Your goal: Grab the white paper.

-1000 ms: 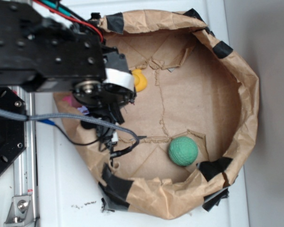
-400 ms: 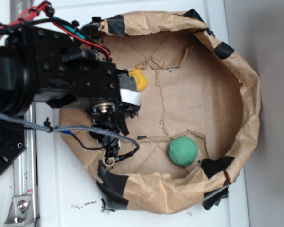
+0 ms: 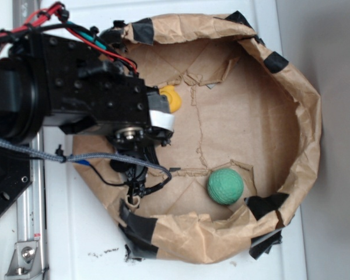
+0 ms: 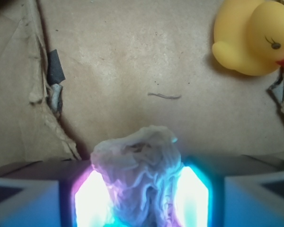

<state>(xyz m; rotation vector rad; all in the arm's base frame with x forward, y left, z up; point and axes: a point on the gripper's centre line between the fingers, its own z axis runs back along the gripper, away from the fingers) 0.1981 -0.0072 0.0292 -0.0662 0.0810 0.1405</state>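
Note:
In the wrist view the white paper (image 4: 139, 177), a creased off-white wad, sits squeezed between the two glowing pads (image 4: 92, 201) of my gripper (image 4: 141, 198), which is shut on it. The wad's top pokes out beyond the fingertips over the brown paper floor. In the exterior view the black arm hides the paper; the gripper (image 3: 141, 143) hangs over the left part of the brown paper bowl (image 3: 306, 116).
A yellow rubber duck (image 4: 253, 35) lies just ahead to the right, partly hidden by the arm in the exterior view (image 3: 170, 98). A green ball (image 3: 225, 186) rests near the bowl's front right wall. Taped brown paper walls ring the area.
Over the last second the arm swung right and forward over the bowl's left side, still covering part of the duck. Since 0.4 s ago it has barely moved.

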